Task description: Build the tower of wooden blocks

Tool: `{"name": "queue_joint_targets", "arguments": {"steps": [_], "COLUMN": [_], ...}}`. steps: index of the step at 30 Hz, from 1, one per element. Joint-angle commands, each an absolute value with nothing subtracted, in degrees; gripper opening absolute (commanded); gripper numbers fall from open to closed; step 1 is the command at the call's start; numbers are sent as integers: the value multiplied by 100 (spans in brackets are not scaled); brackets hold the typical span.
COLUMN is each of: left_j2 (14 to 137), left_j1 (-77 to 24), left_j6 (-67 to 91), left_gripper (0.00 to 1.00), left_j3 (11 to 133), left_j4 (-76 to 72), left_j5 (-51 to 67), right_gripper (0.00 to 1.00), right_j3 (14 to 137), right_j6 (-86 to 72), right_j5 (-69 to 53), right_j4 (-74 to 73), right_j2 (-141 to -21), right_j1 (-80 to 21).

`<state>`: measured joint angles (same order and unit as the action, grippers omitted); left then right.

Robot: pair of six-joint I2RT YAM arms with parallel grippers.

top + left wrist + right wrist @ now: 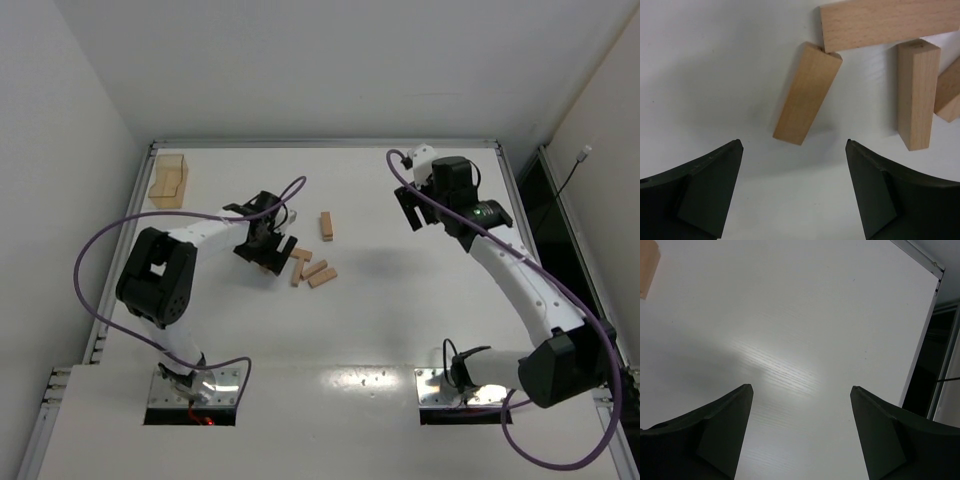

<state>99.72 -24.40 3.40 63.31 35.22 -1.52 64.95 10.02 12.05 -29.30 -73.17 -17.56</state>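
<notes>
The wood blocks (312, 268) lie flat in a loose cluster a little left of the middle of the tabletop (400, 320). Two stacked blocks lie just beyond them on the far side, the start of the tower. The left tool (272, 252) hangs at the cluster's left edge, released, fingers spread wide. In its wrist view the nearest block (807, 93) lies tilted just ahead of the fingertips. Its far end touches the corner of a crosswise block (890, 22), and a third block (917, 92) lies to its right. The right tool (410, 208) is released too, over bare tabletop well to the right of the blocks. A light wooden box (168, 180) sits in the far left corner.

These bars look light, stiff and smooth-faced, not fragile, so they would likely skid on the glossy tabletop if pushed off-centre. The best hold is probably across the narrow width at mid-length, with the pads flat on the two long sides. The tool would need turning to match the tilt, or the touching neighbour may get nudged.
</notes>
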Motion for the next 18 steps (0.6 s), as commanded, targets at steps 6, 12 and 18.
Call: {"name": "queue_joint_targets", "arguments": {"steps": [6,12,18], "left_j2": [10380,10556,10854], "left_j1": [-2637,-2689,-2567], "left_j6": [-104,-369,-422], "left_gripper": [89,84,61], "left_j3": [6908,6961,6961], "left_j4": [3208,3015,2962], "left_j5": [-290,-281,-133], "right_gripper": [76,76,76], "right_j3": [6521,6574,6627], "right_j6": [783,782,782], "right_j5": [712,589,448], "right_j4": [-2918,-2979,-3032], "right_j2": [-7392,-7392,-7444], "right_j1": [-1495,-1380,-1274]}}
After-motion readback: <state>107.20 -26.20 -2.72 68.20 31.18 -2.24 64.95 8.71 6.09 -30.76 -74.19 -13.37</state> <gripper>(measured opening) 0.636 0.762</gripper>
